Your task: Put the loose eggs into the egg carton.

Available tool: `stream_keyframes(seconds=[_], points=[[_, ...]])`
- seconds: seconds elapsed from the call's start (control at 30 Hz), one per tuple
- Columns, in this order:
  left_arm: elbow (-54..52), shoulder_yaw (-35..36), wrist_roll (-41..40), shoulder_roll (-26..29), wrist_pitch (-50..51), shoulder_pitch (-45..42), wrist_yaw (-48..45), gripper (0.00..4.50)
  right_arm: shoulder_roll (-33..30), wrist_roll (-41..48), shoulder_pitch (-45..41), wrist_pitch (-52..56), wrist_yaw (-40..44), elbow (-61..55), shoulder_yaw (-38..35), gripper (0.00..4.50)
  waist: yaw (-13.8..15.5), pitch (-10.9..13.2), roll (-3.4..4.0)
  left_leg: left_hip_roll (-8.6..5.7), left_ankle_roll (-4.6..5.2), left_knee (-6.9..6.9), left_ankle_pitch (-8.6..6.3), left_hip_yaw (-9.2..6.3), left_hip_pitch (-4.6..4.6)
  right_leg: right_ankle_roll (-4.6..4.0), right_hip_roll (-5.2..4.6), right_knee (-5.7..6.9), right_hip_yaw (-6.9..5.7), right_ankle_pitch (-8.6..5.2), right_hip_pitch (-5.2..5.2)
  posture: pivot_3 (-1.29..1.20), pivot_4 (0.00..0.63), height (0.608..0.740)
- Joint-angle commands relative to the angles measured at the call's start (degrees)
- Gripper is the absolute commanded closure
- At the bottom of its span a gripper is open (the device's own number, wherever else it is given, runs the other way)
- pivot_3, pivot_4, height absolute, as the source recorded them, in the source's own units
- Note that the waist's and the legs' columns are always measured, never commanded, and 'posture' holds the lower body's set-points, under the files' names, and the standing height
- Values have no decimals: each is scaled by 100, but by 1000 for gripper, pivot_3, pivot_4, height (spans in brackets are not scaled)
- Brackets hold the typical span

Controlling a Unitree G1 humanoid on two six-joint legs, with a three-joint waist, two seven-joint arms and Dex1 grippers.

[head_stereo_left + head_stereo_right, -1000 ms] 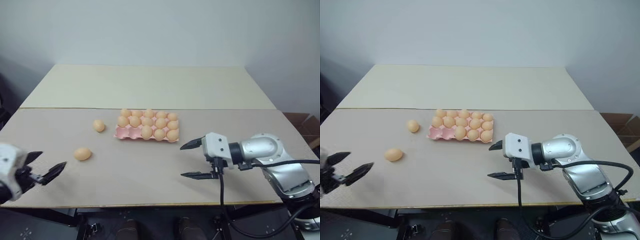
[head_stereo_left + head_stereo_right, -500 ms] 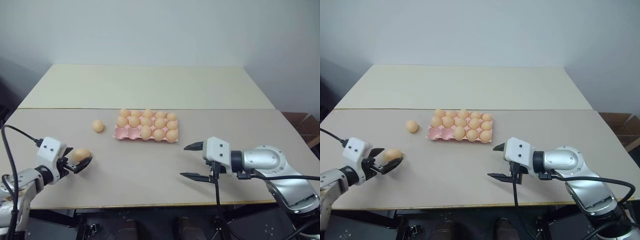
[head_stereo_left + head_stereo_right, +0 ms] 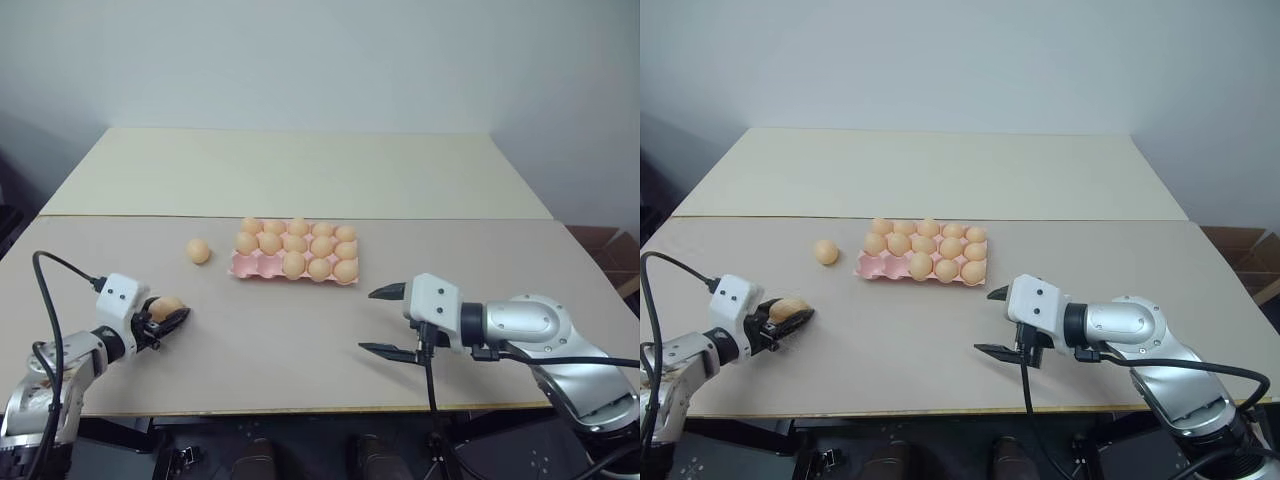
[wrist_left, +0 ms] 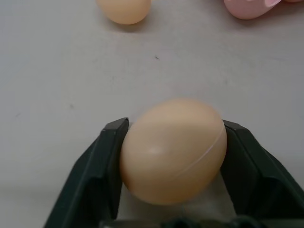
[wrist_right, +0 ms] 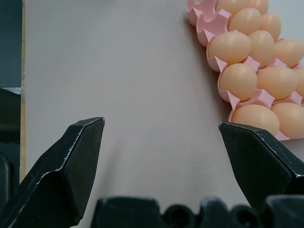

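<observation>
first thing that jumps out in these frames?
The pink egg carton mid-table, nearly full, with two front-left cups bare. Then the left gripper near the table's front left edge, shut on one loose egg, with another egg left of the carton. The right gripper is open over bare table.

White boxy housing behind black two-fingered left gripper (image 3: 168, 322) and right gripper (image 3: 384, 321); glossy silver rounded shells along right forearm; black cables looping from both wrists; fingers wedge-shaped, matte.
</observation>
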Motion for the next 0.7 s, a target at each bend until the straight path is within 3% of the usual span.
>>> stream_keyframes(seconds=[0.03, 0.23, 0.33, 0.43, 0.7], points=[[-132, 59, -42, 65, -110, -13, -33, 2294, 5, -106, -176, 18, -95, -149, 70, 0, -2, 0, 0, 0, 0, 0, 0, 0, 0, 0, 0, 0, 0, 0, 0, 0, 150, 740], [-519, 38, -365, -58, -110, -310, -166, 2294, 62, -136, -275, 40, -160, -169, 111, 0, 14, 0, -1, -1, 0, 0, 0, 0, -2, 1, -1, -1, 0, 1, 0, 0, 150, 740], [-653, -132, -889, -365, 207, -1082, -202, 2294, 145, -162, -324, 99, -285, -196, 119, 0, 70, -1, -3, -4, 1, 5, 1, -1, -3, 4, -4, 1, -5, 3, 5, 0, 150, 740], [-519, -512, -863, -506, 171, -1585, -313, 2294, 184, -192, -311, 174, -387, -279, 140, 0, 63, -4, -7, -5, 1, 9, 1, -3, -2, 35, -1, -2, -5, 21, 12, 0, 150, 740], [1330, -1644, -153, -1020, -745, -3092, -760, 2294, 232, -181, 50, 602, -818, -836, -7, 0, -18, -5, -8, -9, 3, 9, 1, -6, -2, 41, 7, 0, 6, 25, 12, 0, 150, 740]])
